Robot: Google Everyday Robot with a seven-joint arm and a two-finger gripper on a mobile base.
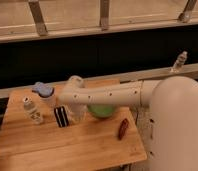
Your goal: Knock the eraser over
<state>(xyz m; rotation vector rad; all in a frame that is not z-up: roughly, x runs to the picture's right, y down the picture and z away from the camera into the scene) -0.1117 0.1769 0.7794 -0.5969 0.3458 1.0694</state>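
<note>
Toward the left-centre of the pale wooden worktop (42, 145), the eraser (61, 116), a small flat black block with lengthwise white stripes, seems to stand on one short end. It sits between the small pale bottle (32, 111) on its left and my tool (78, 113) just to its right. My tool hangs low by the left rim of the round green bowl (103, 110); I cannot tell whether it is set wide or narrow. I judge the eraser light, stiff and rather grippy at its foot, so a sideways nudge high on its broad face should tip it rather than slide it, with no hold needed. My forearm hides much of the bowl, and whether tool and eraser touch is unclear.
</note>
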